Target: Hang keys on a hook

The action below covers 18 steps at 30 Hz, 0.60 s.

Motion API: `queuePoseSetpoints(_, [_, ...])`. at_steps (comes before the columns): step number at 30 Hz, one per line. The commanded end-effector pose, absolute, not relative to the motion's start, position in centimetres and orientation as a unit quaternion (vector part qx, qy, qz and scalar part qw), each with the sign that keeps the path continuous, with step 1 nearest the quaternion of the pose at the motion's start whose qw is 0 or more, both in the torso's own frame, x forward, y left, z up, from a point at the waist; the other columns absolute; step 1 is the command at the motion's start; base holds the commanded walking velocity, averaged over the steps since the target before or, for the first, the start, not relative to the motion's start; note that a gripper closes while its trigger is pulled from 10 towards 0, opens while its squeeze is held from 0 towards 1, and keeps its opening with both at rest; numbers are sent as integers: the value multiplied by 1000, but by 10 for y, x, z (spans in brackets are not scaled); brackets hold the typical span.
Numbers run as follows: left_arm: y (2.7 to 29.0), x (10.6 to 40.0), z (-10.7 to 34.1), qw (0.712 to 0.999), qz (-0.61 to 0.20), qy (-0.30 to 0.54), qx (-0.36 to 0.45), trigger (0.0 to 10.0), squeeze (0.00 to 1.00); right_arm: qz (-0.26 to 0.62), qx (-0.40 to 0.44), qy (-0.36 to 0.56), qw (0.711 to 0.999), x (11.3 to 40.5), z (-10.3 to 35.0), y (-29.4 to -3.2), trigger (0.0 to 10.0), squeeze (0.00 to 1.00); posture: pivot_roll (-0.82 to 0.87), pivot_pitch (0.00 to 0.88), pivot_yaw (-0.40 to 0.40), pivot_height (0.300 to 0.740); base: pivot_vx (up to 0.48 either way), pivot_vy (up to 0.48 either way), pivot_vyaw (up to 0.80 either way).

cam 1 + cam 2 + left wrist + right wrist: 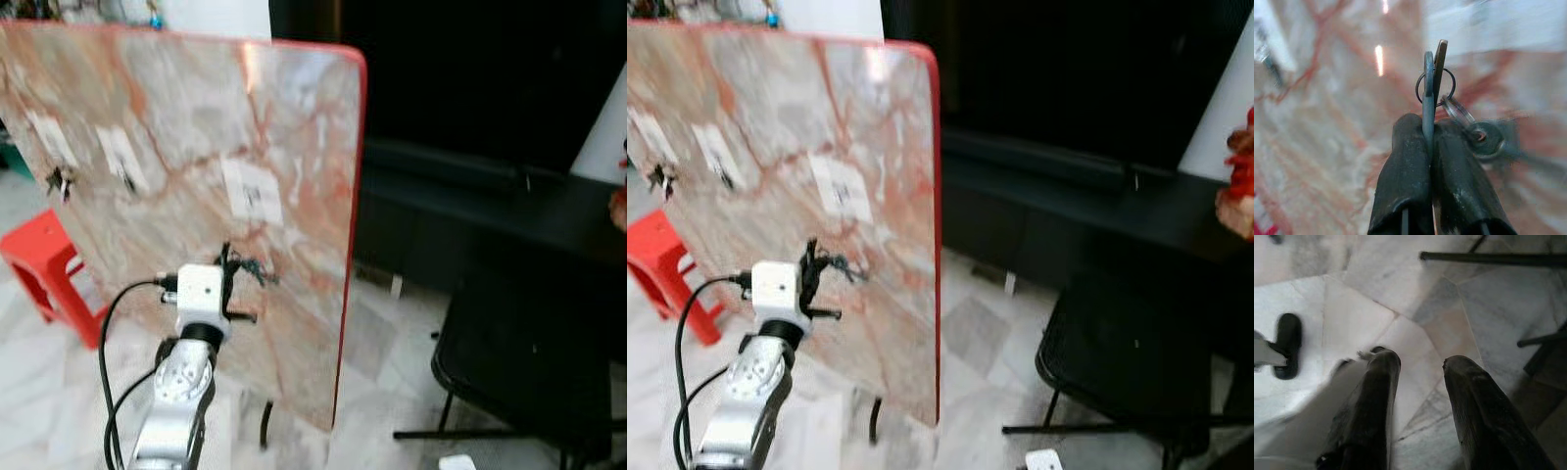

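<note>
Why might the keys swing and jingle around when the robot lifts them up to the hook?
The left gripper pinches just one key of the keys, so the others probably dangle loose on the ring and swing. They look like thin metal, likely stiff and light. Smooth metal could slip from the fingers.

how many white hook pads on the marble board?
3, in a row across the marble board: left pad, keys already hanging below it; middle pad; right pad, above the left gripper. More may lie outside the frame.
</note>
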State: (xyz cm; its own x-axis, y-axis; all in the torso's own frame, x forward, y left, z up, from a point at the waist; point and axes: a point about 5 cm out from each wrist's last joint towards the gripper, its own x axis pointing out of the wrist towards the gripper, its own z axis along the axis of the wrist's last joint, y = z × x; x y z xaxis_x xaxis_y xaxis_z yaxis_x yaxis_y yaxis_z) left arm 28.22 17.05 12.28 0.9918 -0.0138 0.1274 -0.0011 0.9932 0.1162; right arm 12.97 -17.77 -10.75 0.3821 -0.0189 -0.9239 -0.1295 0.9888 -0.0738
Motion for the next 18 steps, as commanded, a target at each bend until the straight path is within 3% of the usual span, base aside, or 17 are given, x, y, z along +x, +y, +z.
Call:
queuePoseSetpoints(1, [172,283,128,995,-1,-73,62,10000,0,33,-68,551,831,133,-107,-177,10000,0,69,0,-4,740,270,0,0])
queuePoseSetpoints(6, [169,281,131,994,-12,-82,67,10000,0,32,-68,551,831,133,-106,-178,10000,0,71,0,-6,740,263,0,0])
queuePoseSetpoints(18, [167,279,136,993,-11,-101,61,10000,0,37,-68,549,832,133,-106,-177,10000,0,72,0,-8,740,0,0,0])
